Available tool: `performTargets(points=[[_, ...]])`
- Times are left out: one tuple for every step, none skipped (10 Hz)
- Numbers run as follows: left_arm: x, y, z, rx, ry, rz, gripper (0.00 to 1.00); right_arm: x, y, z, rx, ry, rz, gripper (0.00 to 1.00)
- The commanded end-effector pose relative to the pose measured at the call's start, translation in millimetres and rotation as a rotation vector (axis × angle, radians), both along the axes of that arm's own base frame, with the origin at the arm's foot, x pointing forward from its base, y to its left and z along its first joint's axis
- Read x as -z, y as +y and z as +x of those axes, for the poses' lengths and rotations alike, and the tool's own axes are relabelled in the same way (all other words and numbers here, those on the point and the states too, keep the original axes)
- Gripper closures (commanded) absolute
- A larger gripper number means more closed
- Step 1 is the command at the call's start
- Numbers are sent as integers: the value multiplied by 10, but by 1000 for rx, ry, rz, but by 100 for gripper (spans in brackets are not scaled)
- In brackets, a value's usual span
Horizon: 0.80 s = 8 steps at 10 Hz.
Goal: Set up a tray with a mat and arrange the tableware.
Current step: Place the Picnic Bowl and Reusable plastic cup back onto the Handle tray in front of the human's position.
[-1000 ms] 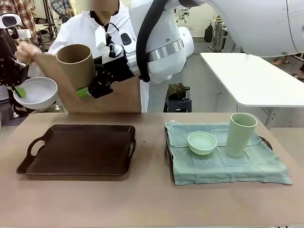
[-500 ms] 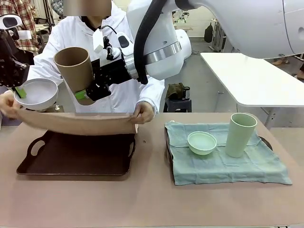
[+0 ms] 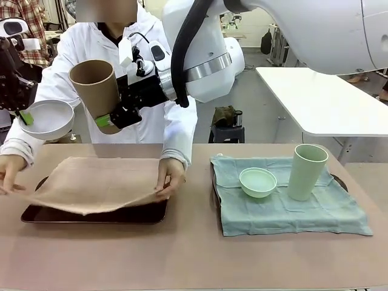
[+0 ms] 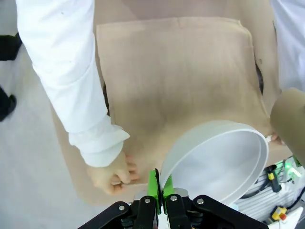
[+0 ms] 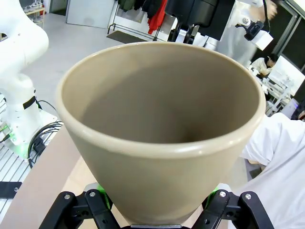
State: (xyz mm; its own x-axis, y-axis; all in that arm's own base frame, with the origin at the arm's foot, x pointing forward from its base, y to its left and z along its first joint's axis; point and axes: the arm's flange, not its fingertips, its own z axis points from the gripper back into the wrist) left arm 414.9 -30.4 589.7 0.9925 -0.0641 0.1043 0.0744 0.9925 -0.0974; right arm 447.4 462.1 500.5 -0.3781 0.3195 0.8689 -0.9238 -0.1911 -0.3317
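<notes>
**Front view: mat (image 3: 97, 182) going down on the dark tray (image 3: 121, 217), both arms loaded and waiting above**

The table (image 3: 194, 260) carries two set-ups. On its left half lies the dark tray, almost covered by the beige mat. A hand of the person (image 3: 171, 179) pins the mat's right edge and the other hand (image 3: 8, 173) holds its left corner. The mat's near edge sags over the tray's near rim and is not yet flat.

On the right half a green cloth (image 3: 291, 212) is spread, with the pale green tumbler (image 3: 307, 171) upright near its far right corner. The mint green bowl (image 3: 257, 182) sits just beside that tumbler, toward the table's middle.

Above the far left of the table, the right gripper (image 3: 112, 121) clamps the brown tumbler (image 3: 97, 91) near its base, jaws spread wide around it and the cup tilted. Off the far left corner, the left gripper (image 3: 25, 117) is pinched tight on the rim of the white bowl (image 3: 47, 118), which hangs from that one edge.

The main risk is timing. If either arm descends while hands are on the mat, it could strike a hand or wrist. A mat left rumpled or overhanging would give the tall tumbler an uneven footing, so it might topple on release. The thin rim pinch could also let the bowl swing or slip during the move.
</notes>
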Motion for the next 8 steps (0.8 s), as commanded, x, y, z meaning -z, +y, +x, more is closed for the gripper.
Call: performTargets(points=[[-1,-1,-1,3,-1,7,100,-9,1,-6,-1,-2,0,100],[-1,-1,-1,3,-1,7,100,-9,1,-6,-1,-2,0,100],[-1,-1,-1,3,-1,7,100,-9,1,-6,-1,-2,0,100],[-1,-1,-1,3,-1,7,100,-9,1,-6,-1,-2,0,100],[-1,-1,-1,3,-1,7,100,-9,1,-6,-1,-2,0,100],[-1,-1,-1,3,-1,7,100,-9,1,-6,-1,-2,0,100],[-1,-1,-1,3,-1,7,100,-9,1,-6,-1,-2,0,100],[-1,-1,-1,3,-1,7,100,-9,1,-6,-1,-2,0,100]])
